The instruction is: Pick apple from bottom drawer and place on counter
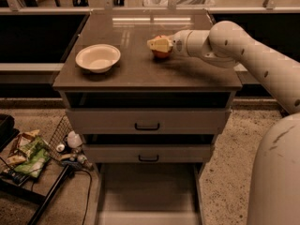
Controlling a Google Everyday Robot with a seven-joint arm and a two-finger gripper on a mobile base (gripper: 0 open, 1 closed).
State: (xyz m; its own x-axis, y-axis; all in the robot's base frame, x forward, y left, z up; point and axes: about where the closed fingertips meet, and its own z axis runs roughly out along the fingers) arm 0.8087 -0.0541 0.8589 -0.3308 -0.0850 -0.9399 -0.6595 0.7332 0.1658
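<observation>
The single camera sits high and close in front of the drawer cabinet, facing its fronts and tilted down, taking in the whole table [140, 74] and the bottom drawer [147, 191] at the lower edge. The robot's body [276, 172] fills the right corner. The gripper [157, 44] reaches in from the right over the table, at the apple [162, 55].

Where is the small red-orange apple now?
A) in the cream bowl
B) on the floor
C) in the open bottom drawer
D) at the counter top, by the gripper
D: the small red-orange apple is at the glossy grey-brown counter, under the gripper.
</observation>
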